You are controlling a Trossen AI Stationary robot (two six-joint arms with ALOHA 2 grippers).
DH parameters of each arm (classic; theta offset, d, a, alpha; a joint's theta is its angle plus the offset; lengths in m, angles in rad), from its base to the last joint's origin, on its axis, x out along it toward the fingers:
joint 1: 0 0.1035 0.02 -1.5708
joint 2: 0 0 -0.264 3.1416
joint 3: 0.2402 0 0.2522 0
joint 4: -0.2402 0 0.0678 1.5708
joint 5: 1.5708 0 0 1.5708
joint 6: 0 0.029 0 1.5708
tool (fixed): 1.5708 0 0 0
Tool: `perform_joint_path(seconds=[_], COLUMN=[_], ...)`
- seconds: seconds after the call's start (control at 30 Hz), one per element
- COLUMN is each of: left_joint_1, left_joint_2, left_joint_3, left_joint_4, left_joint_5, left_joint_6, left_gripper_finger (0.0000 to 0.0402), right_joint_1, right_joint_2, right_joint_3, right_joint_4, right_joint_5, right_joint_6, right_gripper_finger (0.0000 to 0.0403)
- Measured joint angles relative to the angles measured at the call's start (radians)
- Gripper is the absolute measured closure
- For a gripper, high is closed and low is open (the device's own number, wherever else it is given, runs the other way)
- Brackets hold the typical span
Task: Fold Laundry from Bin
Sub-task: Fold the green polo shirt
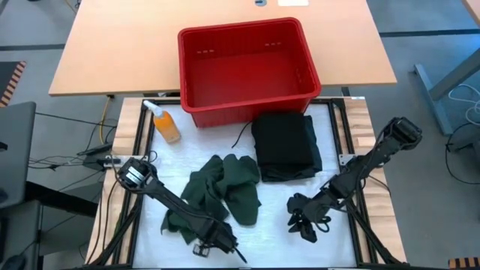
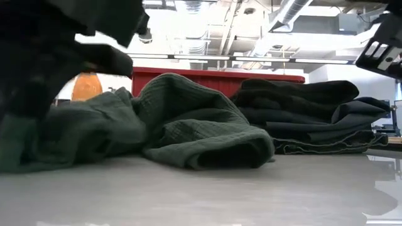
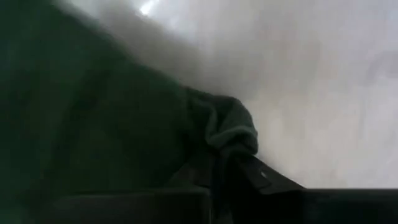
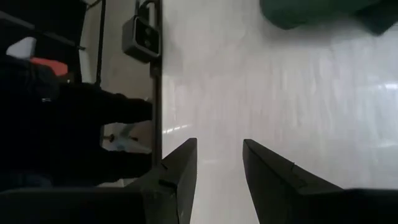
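The dark green shirt (image 1: 225, 191) lies crumpled on the white table, left of centre; it also shows in the low view (image 2: 188, 125). My left gripper (image 1: 216, 241) is low at the shirt's near end and shut on it (image 3: 227, 165). A folded stack of black garments (image 1: 285, 146) rests on the table in front of the red bin (image 1: 247, 64), whose inside shows no cloth. My right gripper (image 1: 306, 223) is open and empty well above the bare table (image 4: 219, 152), near the front edge and right of the shirt. My left gripper pinches a bunched bit of the green shirt's near end (image 3: 231, 134) between its two fingers; one layer or several, I cannot tell. The fingers point almost straight down, the arm reaching in from the table's left. The rest of the shirt lies slack on the table.
An orange bottle (image 1: 165, 124) stands at the bin's left front corner. Bare white table (image 1: 262, 247) lies between the two grippers along the front edge. Metal frame rails (image 1: 345, 142) run along the table's sides.
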Motion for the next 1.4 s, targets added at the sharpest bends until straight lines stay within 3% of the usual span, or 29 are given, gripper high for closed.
perform_joint_path(seconds=[0.23,0.43,0.6,0.8,0.97,1.03,1.2,1.4], left_joint_1=[0.004,0.03,0.022,-0.027,-0.087,-0.106,-0.131,-0.134], left_joint_2=[-0.161,-0.395,-0.609,-0.809,-0.903,-0.918,-0.945,-0.937], left_joint_3=[0.0,0.019,0.021,0.021,0.021,0.021,0.008,0.004], left_joint_4=[-0.116,-0.171,-0.213,-0.324,-0.438,-0.473,-0.471,-0.47], left_joint_5=[-0.162,-0.23,-0.214,-0.282,-0.359,-0.371,-0.38,-0.386], left_joint_6=[-0.021,-0.1,-0.241,-0.458,-0.591,-0.625,-0.659,-0.636], left_gripper_finger=[0.0399,0.0401,0.0401,0.0401,0.0401,0.0401,0.0401,0.0401], right_joint_1=[-0.024,-0.023,-0.036,-0.093,-0.163,-0.198,-0.291,-0.297], right_joint_2=[0.0,0.001,0.001,0.032,0.169,0.235,0.341,0.439], right_joint_3=[0.0,0.0,0.0,0.0,0.0,0.0,0.0,0.001], right_joint_4=[0.01,0.06,0.069,0.084,0.269,0.348,0.385,0.564], right_joint_5=[0.006,0.167,0.301,0.317,0.317,0.318,0.318,0.339], right_joint_6=[0.046,0.016,-0.108,-0.412,-0.56,-0.516,-0.134,-0.062], right_gripper_finger=[0.0246,0.0246,0.0246,0.0246,0.0246,0.0246,0.0246,0.0246])
